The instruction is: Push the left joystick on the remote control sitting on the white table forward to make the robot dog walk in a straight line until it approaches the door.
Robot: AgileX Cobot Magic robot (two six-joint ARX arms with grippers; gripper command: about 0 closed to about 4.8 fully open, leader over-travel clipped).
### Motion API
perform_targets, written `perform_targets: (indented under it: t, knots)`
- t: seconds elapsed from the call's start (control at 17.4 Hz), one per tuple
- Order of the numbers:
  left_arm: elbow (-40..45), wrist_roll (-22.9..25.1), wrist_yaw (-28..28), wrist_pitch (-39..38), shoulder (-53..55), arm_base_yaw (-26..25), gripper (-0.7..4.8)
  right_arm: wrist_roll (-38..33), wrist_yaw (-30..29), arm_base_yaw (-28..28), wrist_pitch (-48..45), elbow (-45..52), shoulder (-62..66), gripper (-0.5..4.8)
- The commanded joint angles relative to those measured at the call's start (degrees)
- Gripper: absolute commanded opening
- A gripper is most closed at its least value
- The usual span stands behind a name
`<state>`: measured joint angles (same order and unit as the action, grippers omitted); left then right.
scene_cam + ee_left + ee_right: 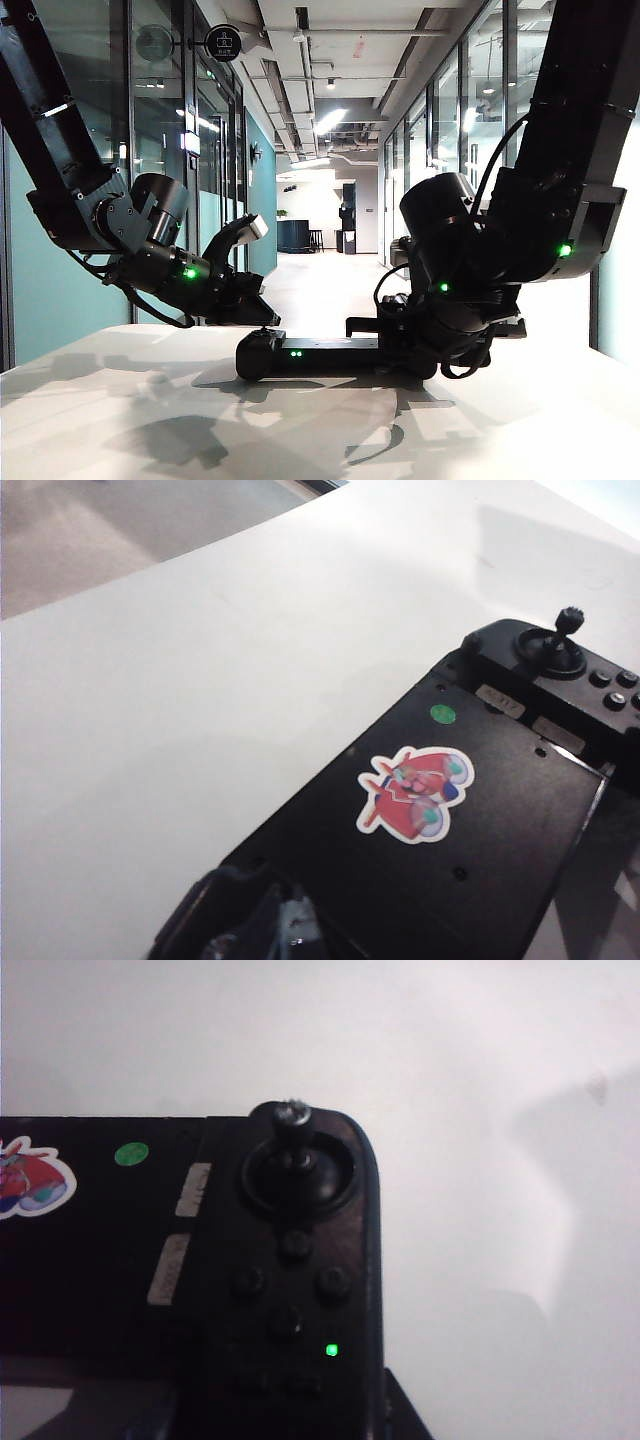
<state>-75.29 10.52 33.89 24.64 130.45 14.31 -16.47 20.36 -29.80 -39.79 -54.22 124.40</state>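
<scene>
The wide black gamepad-shaped remote control lies lengthwise between both grippers on the matte white table, left gripper nearer its left end; the left is shut on nothing, the right most likely grips the right end.

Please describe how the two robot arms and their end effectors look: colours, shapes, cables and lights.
Both arms are glossy black with boxy links and rounded cylindrical joint housings. The left arm shows a small green light and a black cable looping beneath it. The right arm shows two green lights and a black cable arching over its wrist. The end effectors are dark and indistinct.
</scene>
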Motion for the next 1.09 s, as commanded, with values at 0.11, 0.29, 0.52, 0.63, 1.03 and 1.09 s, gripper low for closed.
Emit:
perform_targets:
  t: [0.11,0.29,0.52,0.63,1.03,1.09]
  knots:
    - [0.0,0.0,-0.7,0.3,0.0,-0.2,-0.06,0.0,0.4,-0.1,-1.2,-0.2,-0.3,1.47]
    - [0.0,0.0,-0.7,0.3,0.0,-0.2,-0.05,0.0,0.5,-0.1,-1.6,-0.2,-0.3,1.47]
    - [0.0,0.0,-0.7,0.3,0.0,-0.2,-0.06,0.0,0.5,-0.1,-1.6,-0.2,-0.3,1.47]
    - [0.0,0.0,-0.7,0.3,0.0,-0.2,-0.06,0.0,0.5,-0.1,-1.7,-0.2,-0.3,1.48]
    - [0.0,0.0,-0.7,0.3,0.0,-0.2,-0.06,0.2,0.5,-0.1,-1.6,-0.2,-0.3,1.48]
    - [0.0,0.0,-0.7,0.3,0.0,-0.2,-0.05,0.2,0.5,-0.1,-1.6,-0.2,-0.3,1.48]
